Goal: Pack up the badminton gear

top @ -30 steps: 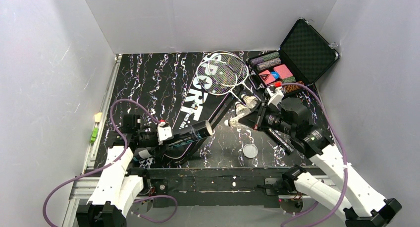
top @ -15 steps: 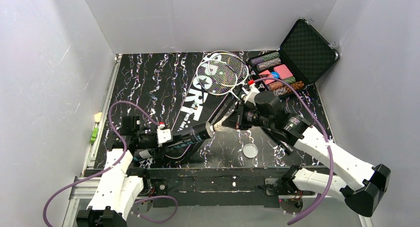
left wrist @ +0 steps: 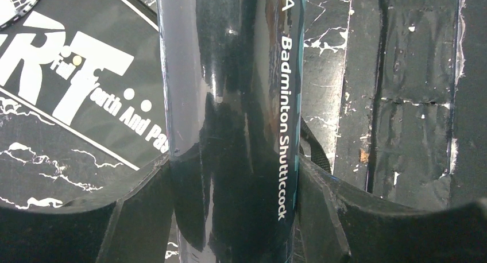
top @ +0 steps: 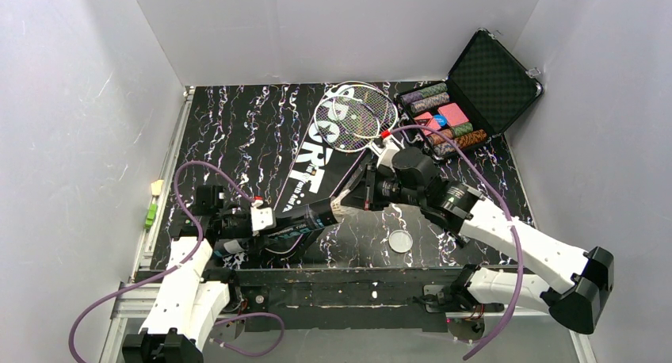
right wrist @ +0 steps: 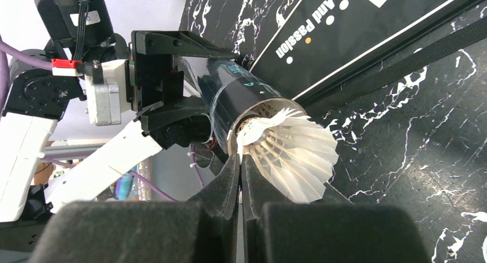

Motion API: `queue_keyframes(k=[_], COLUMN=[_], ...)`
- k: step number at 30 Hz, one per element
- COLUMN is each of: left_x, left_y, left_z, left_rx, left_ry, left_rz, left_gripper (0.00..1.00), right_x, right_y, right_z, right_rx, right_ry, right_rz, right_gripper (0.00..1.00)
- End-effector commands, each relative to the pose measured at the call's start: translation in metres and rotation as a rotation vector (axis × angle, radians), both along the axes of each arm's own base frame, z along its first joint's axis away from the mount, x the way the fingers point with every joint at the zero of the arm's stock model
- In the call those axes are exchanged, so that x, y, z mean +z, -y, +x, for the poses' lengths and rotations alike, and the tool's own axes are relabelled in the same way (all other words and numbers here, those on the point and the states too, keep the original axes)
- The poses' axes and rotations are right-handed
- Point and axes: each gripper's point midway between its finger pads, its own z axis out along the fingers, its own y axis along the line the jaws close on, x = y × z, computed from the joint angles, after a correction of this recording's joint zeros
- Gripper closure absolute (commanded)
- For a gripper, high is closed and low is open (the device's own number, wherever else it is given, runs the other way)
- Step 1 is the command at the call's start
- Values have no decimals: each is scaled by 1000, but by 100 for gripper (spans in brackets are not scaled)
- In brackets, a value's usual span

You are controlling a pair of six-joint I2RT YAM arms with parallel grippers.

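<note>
**A:** How far along is the packing?

**B:** Barely begun, by the look of it. The left gripper [left wrist: 232, 182] is clamped around the black shuttlecock tube [top: 305, 218]. It holds the tube at the near left, over the narrow end of the bag, with the open mouth pointing right. The right gripper [right wrist: 240, 159] is pinched almost closed on a white feather shuttlecock [right wrist: 296, 151]. The cork is already inside the tube's mouth and the wide end of the skirt is still outside.

**A:** And the rest of the gear?

**B:** Both rackets [top: 357, 117] lie on top of the far end of the "SPORT" bag [top: 311, 163], not inside it. A round cap [top: 400, 241], probably the tube's, lies near the front, well apart from the tube. Whether more shuttlecocks sit under the right arm [top: 507, 232] cannot be told.

**A:** So what remains?

**B:** Probably seating this shuttlecock, capping the tube, then bagging the rackets and the tube.
</note>
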Motion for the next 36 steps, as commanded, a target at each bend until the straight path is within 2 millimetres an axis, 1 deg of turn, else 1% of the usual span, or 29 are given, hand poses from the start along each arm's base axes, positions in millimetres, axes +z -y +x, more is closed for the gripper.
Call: queue_keyframes(k=[1, 6, 7, 8, 10, 11, 12, 13, 16, 19, 23, 26, 28, 31, 33, 35, 36], left_x=[28, 37, 38, 38, 38, 38, 37, 37, 35, 35, 37, 39, 41, 44, 45, 47, 47], left_y=[14, 17, 18, 18, 18, 18, 18, 17, 17, 17, 17, 18, 19, 19, 19, 20, 20], left_z=[-3, -6, -6, -7, -7, -8, -9, -9, -10, -12, -12, -12, -13, -13, -14, -14, -13], left_rx=[-54, -69, -70, -70, -75, -77, -80, -81, -84, -86, -88, -91, -93, -93, -95, -96, -95], left_ry=[50, 53, 54, 51, 51, 50, 47, 46, 45, 40, 42, 40, 43, 47, 50, 52, 53], left_rz=[-97, -128, -129, -129, -127, -127, -124, -122, -114, -118, -122, -127, -129, -134, -138, -141, -141], left_gripper=[98, 98, 98, 98, 98, 98, 98, 98, 98, 99, 99, 99, 99, 99, 99, 99, 99], right_x=[21, 20, 21, 22, 26, 28, 30, 32, 37, 47, 58, 59, 54, 31, 16, 2, -2], right_y=[-16, -26, -28, -31, -36, -37, -38, -37, -26, -10, 11, 25, 33, 41, 40, 37, 34], right_z=[2, -3, -3, -4, -7, -10, -12, -13, -14, -11, -8, -3, 2, 8, 10, 10, 9], right_rx=[20, 54, 62, 71, 100, 113, 122, 122, 98, 68, 38, 3, -30, -63, -62, -44, -30], right_ry=[29, 6, 1, -5, -8, -8, -10, -9, 3, 20, 46, 69, 72, 53, 30, -2, -16], right_rz=[68, 95, 107, 118, 152, 169, 186, 197, 196, 212, 220, 194, 168, 91, 55, 27, 25], right_gripper=[94, 94, 92, 87, 70, 63, 57, 54, 49, 47, 41, 36, 36, 35, 30, 21, 20])
